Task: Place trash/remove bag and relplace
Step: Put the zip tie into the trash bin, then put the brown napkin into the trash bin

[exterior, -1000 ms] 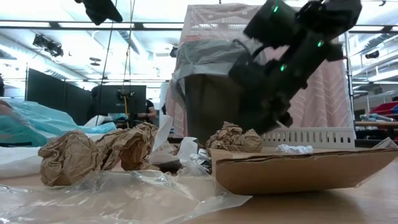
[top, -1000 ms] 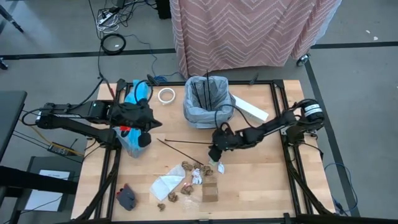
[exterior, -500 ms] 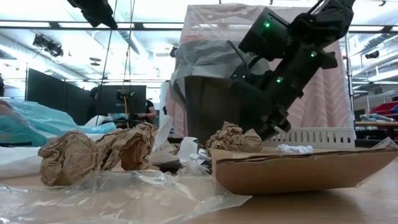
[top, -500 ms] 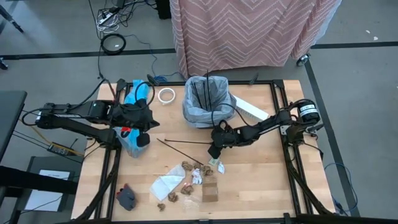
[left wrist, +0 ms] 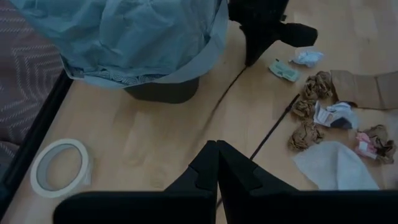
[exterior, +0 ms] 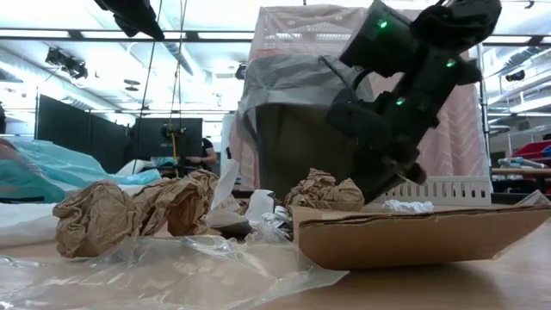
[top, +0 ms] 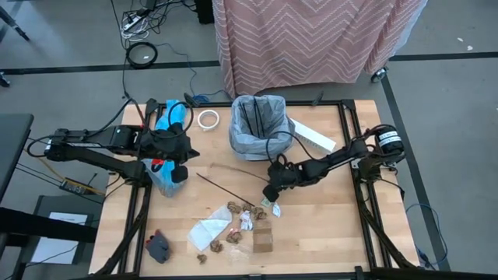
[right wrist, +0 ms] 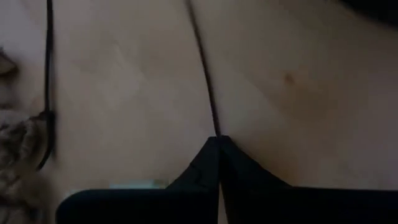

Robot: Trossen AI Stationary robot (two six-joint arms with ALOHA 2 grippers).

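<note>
With your right gripper (top: 269, 194) down mid-counter, jaws pinching the thin dark stick (right wrist: 205, 81) just near of the grey-bagged bin (top: 261, 124), it may slip free when lifted. Left gripper (top: 180, 152) hangs pressed together, empty.

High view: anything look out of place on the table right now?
Yes. The litter lies strewn across the table's near half instead of in the bin. The right gripper has shut on a thin dark stick lying there. The left gripper waits, shut, empty.
</note>
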